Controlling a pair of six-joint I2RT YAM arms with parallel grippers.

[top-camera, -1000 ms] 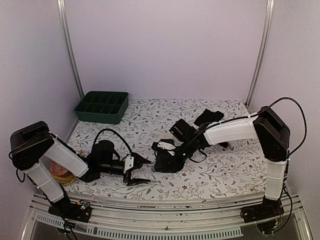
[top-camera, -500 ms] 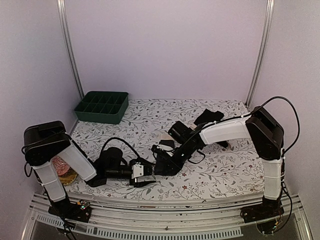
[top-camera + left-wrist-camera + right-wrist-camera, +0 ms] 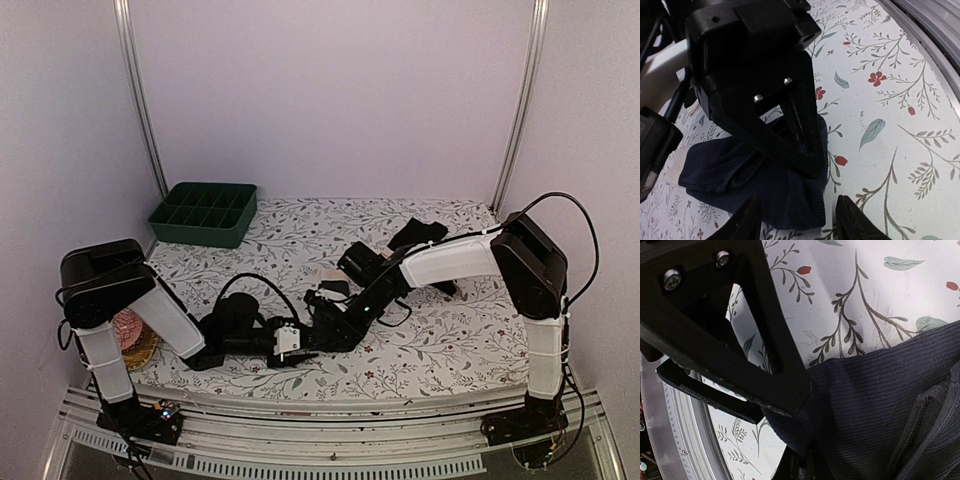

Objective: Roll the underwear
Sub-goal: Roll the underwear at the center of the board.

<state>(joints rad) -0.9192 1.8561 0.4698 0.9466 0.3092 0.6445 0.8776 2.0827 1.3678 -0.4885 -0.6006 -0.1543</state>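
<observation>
Dark navy ribbed-fabric underwear (image 3: pixel 735 175) lies bunched by the floral counter's (image 3: pixel 900 150) near edge, mid-width, right claw (image 3: pixel 809 160) clamped shut on its top, long axis crosswise to the left claw (image 3: pixel 797 222), whose parted tips straddle one end.

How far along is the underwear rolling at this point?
Done: no finished roll visible. In hand: right claw shut on the dark underwear, which lies crumpled; left claw open at its near edge. Remaining: rolling this one, plus the black garment and cream garment behind.
</observation>
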